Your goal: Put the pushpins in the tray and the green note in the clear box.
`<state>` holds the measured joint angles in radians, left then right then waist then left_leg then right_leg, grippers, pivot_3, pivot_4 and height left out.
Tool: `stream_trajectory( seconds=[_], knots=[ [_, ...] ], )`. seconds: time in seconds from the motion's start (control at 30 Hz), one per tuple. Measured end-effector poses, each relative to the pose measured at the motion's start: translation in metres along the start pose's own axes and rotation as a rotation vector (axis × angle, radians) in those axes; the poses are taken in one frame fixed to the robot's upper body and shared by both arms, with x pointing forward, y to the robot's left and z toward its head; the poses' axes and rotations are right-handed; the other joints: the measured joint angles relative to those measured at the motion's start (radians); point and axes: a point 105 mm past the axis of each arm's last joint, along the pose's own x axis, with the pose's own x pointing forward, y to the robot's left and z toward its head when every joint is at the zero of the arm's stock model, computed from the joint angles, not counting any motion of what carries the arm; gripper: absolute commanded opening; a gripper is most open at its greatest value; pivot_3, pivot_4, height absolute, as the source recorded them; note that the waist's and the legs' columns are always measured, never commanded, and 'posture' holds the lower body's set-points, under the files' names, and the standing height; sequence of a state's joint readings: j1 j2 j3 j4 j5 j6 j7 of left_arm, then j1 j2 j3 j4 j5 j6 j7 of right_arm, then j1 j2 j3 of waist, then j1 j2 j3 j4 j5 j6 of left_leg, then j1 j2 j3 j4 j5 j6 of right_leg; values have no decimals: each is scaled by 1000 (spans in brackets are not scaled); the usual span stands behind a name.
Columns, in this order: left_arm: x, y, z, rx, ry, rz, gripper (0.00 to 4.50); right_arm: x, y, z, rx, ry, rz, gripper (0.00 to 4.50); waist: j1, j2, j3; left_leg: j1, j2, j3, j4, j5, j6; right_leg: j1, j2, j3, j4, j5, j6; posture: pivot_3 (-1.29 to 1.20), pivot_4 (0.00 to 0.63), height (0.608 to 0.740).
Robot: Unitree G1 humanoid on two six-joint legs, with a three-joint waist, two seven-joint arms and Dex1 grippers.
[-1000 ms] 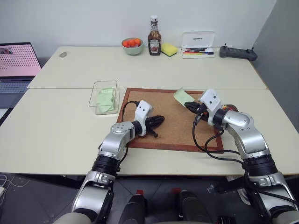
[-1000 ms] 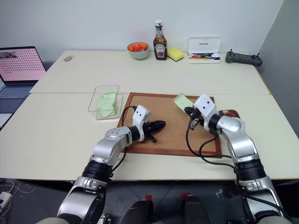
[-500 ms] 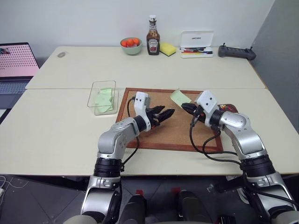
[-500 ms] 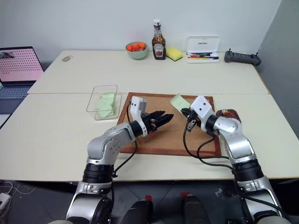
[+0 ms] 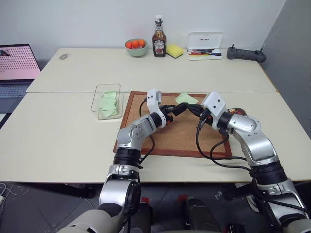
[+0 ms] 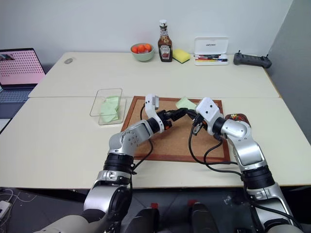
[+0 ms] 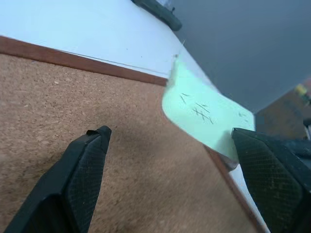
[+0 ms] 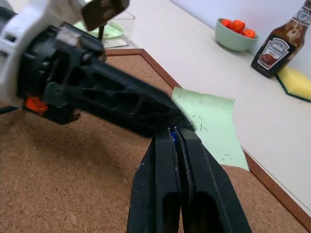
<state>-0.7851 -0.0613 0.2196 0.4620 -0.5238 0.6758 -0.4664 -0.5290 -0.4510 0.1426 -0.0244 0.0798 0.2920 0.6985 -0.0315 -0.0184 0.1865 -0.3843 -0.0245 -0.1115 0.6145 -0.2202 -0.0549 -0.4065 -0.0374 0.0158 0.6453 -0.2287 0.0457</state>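
Observation:
A green note stands lifted off the far edge of the corkboard. One corner of it meets the tips of my right gripper. That gripper is shut, with a small blue pushpin head between its fingertips. My left gripper is open just beside it. In the left wrist view the note hangs between the spread fingers, touching neither. The clear box sits left of the board with green paper inside. The reddish-brown tray lies behind my right forearm.
Along the table's far edge stand a bowl of orange fruit, a ketchup bottle, a yellow sponge, a white pen case and a black controller. A laptop sits at far left.
My left gripper opened, rolled, and travelled right and up across the corkboard until its fingers flank the note. The right gripper stayed shut and almost still.

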Motion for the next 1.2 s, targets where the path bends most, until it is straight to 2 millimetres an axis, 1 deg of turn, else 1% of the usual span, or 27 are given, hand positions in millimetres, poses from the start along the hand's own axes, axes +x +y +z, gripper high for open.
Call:
stream_trajectory(
  seconds=[0.07, 0.13, 0.37, 0.43, 0.47, 0.5, 0.63, 0.67, 0.7, 0.8, 0.83, 0.87, 0.93, 0.97, 1.0, 1.03, 1.07, 1.13, 1.17, 1.2],
  knots=[
    [1, -5, 6, -46, -20, -33, 4243, 0, 0, 0, 2, 2, 0, 0, 0, 0, 0, 0, 0, 0, 0, 0, 0, 0, 0, 0, 0, 0, 0, 0, 150, 740],
    [1, -8, 6, -79, -19, -56, 4243, 0, 0, 0, 3, 4, 0, 0, -1, 0, 0, 0, 0, 0, 0, 0, 0, 0, 0, 0, 0, 0, 0, 0, 150, 740],
    [6, -24, -8, -185, 40, -141, 4243, 0, 0, -1, 5, 7, 2, 0, 0, 0, 0, 0, 0, 0, 0, 0, 0, 0, 0, 0, 0, 0, 0, 0, 150, 740],
    [8, -25, -8, -197, 40, -147, 3884, 0, 0, 0, 5, 5, 2, 0, -1, 0, 0, 0, 0, 0, 0, 0, 0, 0, 0, 0, 0, 0, 0, 0, 150, 740],
    [8, -26, -7, -200, 38, -147, 3835, 1, 0, 0, 4, 5, 2, 0, -1, 0, 0, 0, 0, 0, 0, 0, 0, 0, 0, 0, 0, 0, 0, 0, 150, 740],
    [9, -26, -8, -205, 38, -146, 3540, 1, 0, 0, 4, 5, 2, 0, -1, 0, 0, 0, 0, 0, 0, 0, 0, 0, 0, 0, 0, 0, 0, 0, 150, 740],
    [10, -22, -6, -222, 29, -133, 2758, 1, 0, 0, 6, 6, 2, 0, -1, 0, 0, 0, 0, 0, 0, 0, 0, 0, 0, 0, 0, 0, 0, 0, 150, 740],
    [10, -21, -5, -224, 25, -129, 2667, 1, 0, 0, 7, 7, 2, 0, -1, 0, 0, 0, 0, 0, 0, 0, 0, 0, 0, 0, 0, 0, 0, 0, 150, 740],
    [9, -21, -4, -226, 21, -127, 2430, 1, 0, 0, 8, 8, 2, 0, -1, 0, 0, 0, 0, 0, 0, 0, 0, 0, 0, 1, 0, 0, 0, 0, 150, 740],
    [9, -20, -3, -225, 8, -124, 2026, 1, 0, 2, 4, 3, 2, 0, -1, 0, 0, 0, 0, 0, 0, 0, 0, 0, 0, 1, 0, 0, 0, 0, 150, 740],
    [10, -20, -2, -225, 4, -124, 1740, 1, 0, 2, 3, 2, 2, 0, -1, 0, 0, 0, 0, 0, 0, 0, 0, 0, 0, 0, 0, 0, 0, 0, 150, 740],
    [10, -19, -2, -225, 2, -124, 1602, 1, 0, 2, 3, 3, 2, 0, -1, 0, 0, 0, 0, 0, 0, 0, 0, 0, 0, 1, 0, 0, 0, 0, 150, 740],
    [10, -19, -2, -227, -3, -125, 1132, 1, 0, 2, 6, 6, 2, 0, -1, 0, 0, 0, 0, 0, 0, 0, 0, 0, 0, 1, 0, 0, 0, 0, 150, 740],
    [11, -19, -2, -228, -4, -128, 1102, 1, 0, 2, 7, 7, 2, 0, -1, 0, 0, 0, 0, 0, 0, 0, 0, 0, 0, 0, 0, 0, 0, 0, 150, 740],
    [11, -19, -2, -229, -5, -131, 854, 1, 0, 1, 7, 8, 2, 0, -1, 0, 0, 0, 0, 0, 0, 0, 0, 0, 0, 0, 0, 0, 0, 0, 150, 740],
    [10, -20, -2, -228, -5, -135, 730, 1, 0, 1, 8, 8, 2, 0, -1, 0, 0, 0, 0, 0, 0, 0, 0, 0, 0, 0, 0, 0, 0, 0, 150, 740],
    [10, -19, -1, -228, -6, -135, 483, 1, 0, 1, 8, 8, 2, 0, -1, 0, 0, 0, 0, 0, 0, 0, 0, 0, 0, 1, 0, 0, 0, 0, 150, 740],
    [10, -18, -2, -228, -4, -132, 132, 1, 1, 2, 9, 7, 2, 0, -1, 0, 0, 0, 0, 0, 0, 0, 0, 0, 0, 1, 0, 0, 0, 0, 150, 740],
    [10, -18, -2, -228, -2, -131, 21, 1, 1, 2, 10, 5, 2, 0, -1, 0, 0, 0, 0, 0, 0, 0, 0, 0, 0, 1, 0, 0, 0, 0, 150, 740],
    [10, -18, -3, -228, 2, -130, 21, 2, 1, 2, 11, 2, 3, 0, -1, 0, 0, 0, 0, 0, 0, 0, 0, 0, 0, 1, 0, 0, 0, 0, 150, 740]
  ],
)
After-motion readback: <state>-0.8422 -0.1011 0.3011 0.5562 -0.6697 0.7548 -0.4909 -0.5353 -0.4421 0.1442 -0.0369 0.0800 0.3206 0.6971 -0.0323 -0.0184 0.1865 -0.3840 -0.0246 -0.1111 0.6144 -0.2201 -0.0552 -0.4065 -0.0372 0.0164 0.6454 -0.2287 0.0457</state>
